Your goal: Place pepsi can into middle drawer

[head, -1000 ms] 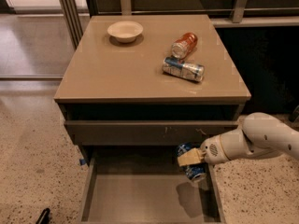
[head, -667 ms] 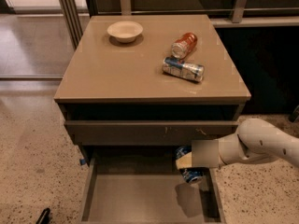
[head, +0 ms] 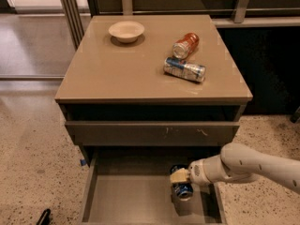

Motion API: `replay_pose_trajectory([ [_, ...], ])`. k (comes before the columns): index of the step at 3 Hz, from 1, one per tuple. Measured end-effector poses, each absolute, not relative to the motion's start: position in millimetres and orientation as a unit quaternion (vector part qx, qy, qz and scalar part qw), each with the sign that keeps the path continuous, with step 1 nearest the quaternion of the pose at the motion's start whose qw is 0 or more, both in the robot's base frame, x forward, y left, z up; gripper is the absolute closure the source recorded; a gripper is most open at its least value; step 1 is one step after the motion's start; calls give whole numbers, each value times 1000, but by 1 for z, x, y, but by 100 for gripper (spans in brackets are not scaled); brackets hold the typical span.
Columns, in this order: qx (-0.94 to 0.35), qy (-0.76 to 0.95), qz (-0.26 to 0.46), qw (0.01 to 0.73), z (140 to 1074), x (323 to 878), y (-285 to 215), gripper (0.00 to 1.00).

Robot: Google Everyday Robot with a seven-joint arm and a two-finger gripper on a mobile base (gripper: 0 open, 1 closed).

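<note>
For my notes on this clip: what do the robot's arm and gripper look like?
The arm is a smooth, rounded white shell, thick and tubular, with a few small dark dots along its side; no cables show. The gripper, at the pepsi can over the open drawer, has a white wrist housing and pale tan fingers.

Dark blue pepsi can (head: 183,190) in cream tool (head: 180,176), over grey-taupe open drawer (head: 131,197).

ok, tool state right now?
tool: closed, holding the pepsi can over the right side of the open drawer.
</note>
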State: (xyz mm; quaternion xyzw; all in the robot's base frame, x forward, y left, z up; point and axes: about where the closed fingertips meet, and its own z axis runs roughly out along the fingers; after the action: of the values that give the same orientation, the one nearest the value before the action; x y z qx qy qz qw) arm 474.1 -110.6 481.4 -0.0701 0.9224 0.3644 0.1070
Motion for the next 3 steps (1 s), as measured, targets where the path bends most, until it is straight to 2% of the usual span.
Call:
replay_pose_trajectory([
  [2, -57, 932, 352, 63, 400, 486, -78, 100],
  [3, -58, 932, 353, 60, 398, 485, -76, 81],
])
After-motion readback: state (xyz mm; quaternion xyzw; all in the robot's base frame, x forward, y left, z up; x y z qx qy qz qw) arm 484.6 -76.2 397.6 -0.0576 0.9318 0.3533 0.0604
